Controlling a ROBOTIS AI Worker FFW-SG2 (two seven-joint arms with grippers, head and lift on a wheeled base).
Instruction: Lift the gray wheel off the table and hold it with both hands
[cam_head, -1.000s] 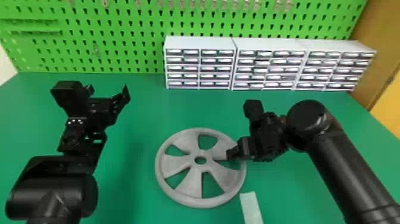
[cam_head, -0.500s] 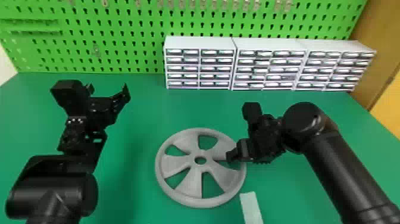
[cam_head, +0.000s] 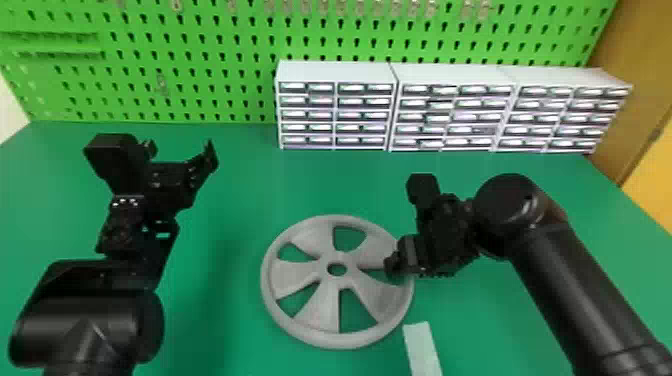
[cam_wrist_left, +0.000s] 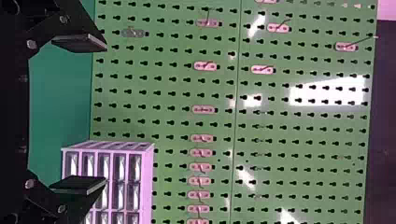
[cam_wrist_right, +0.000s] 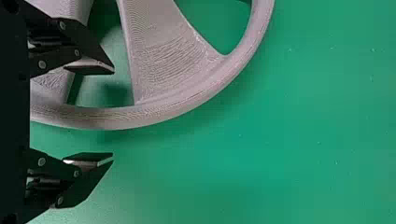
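Note:
The gray wheel (cam_head: 320, 320) lies flat on the green table. Over its right edge is my right gripper (cam_head: 395, 265). In the right wrist view the rim of the wheel (cam_wrist_right: 187, 95) passes between the spread fingers of my right gripper (cam_wrist_right: 113, 113), one finger over a gap between spokes, the other outside the rim; neither is closed on it. My left gripper (cam_head: 181, 150) stands open and raised, left of the wheel and farther back. In the left wrist view, my left gripper (cam_wrist_left: 106, 113) has nothing between its fingers and faces the pegboard.
White drawer cabinets (cam_head: 335, 72) stand along the back of the table (cam_head: 240, 185), before a green pegboard (cam_head: 200, 60). A pale flat strip (cam_head: 422, 350) lies close to the wheel's lower right, at the near edge of the head view.
The right forearm and wrist have moved slightly down, with the gripper staying at the wheel's right edge. The wheel and the left arm look unmoved.

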